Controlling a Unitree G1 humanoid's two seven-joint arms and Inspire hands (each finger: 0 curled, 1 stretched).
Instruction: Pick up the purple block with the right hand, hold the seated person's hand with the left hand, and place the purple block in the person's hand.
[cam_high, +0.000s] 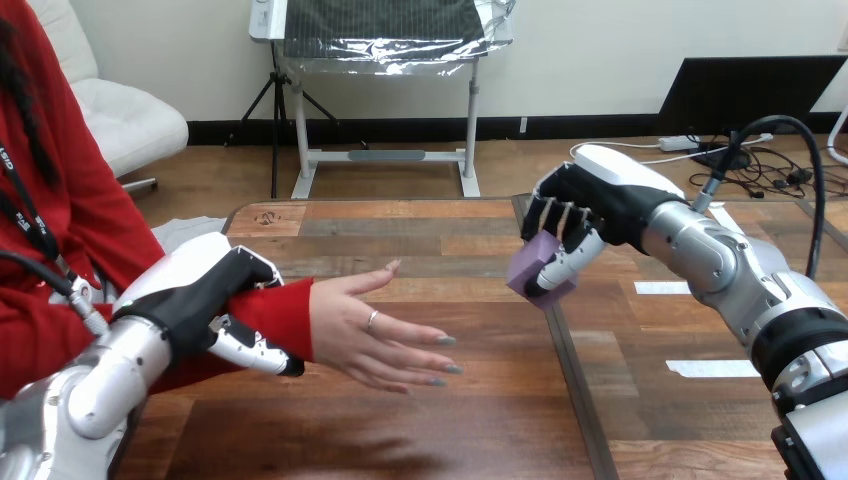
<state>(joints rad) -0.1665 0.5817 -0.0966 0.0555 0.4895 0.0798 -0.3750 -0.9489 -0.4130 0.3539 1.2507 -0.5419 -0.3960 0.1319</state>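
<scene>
My right hand (590, 205) hangs above the table right of centre, its fingers and thumb curled round the purple block (530, 268), which is lifted off the wood. The person's hand (375, 325) reaches in from the left, palm down and fingers stretched out, a short way left of and below the block. My left hand (205, 290) sits at the person's red-sleeved forearm (265, 312) just behind the wrist, with its fingers and thumb curled round it.
The wooden table (420, 420) runs across the view, with a dark seam (570, 370) down its right half. Two white tape strips (710, 368) lie on the right side near my right arm.
</scene>
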